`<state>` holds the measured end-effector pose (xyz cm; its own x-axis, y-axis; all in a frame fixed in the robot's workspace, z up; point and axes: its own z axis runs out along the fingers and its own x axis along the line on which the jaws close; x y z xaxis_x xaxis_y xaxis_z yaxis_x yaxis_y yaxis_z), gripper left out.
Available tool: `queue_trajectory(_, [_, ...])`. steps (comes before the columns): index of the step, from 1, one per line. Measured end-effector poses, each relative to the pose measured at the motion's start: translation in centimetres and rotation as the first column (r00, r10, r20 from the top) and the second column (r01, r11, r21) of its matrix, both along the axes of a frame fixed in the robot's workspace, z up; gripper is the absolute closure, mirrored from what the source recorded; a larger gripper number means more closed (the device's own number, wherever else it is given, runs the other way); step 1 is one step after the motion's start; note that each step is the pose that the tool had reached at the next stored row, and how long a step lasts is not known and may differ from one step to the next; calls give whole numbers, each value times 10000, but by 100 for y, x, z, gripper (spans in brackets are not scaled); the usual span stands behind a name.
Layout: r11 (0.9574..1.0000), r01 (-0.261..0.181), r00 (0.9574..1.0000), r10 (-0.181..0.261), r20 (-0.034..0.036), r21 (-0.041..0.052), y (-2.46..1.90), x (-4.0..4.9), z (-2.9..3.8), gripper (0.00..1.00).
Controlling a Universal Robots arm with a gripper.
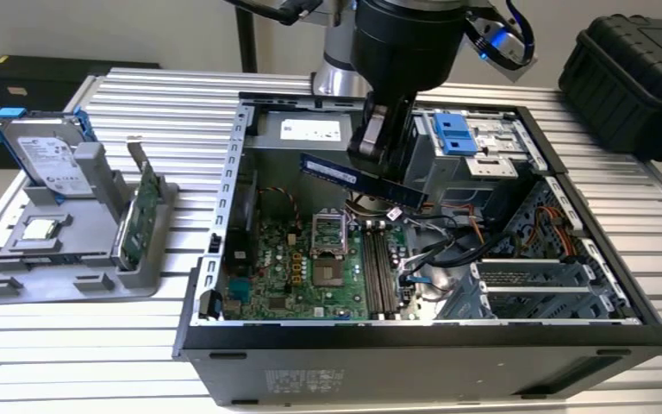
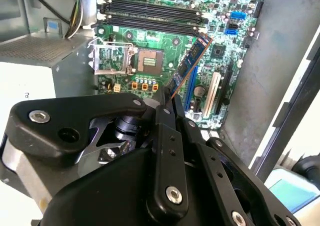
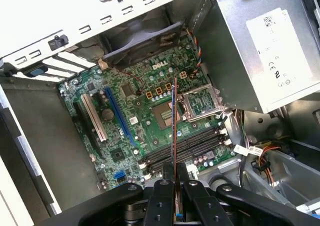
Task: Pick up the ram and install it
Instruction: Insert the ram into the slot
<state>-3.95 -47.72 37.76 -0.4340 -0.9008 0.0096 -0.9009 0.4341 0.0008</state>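
Within the claw [image 3: 174, 173], ram [image 3: 174, 121] edge-on above the motherboard [image 3: 150, 131]

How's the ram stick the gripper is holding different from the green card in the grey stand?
The ram is dark blue and narrow; the green card is wider, with a metal bracket. The ram hangs slanted in the gripper over the open case; the green card stands on edge in the grey stand outside it. Both are thin circuit boards.
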Motion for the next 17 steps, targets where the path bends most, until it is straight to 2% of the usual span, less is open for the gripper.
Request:
queue_trajectory(8, [9983, 584, 9983, -584, 0, -1, 0, 0, -1, 100])
queue_trajectory(17, [9925, 1222, 9925, -1222, 0, -1, 0, 0, -2, 100])
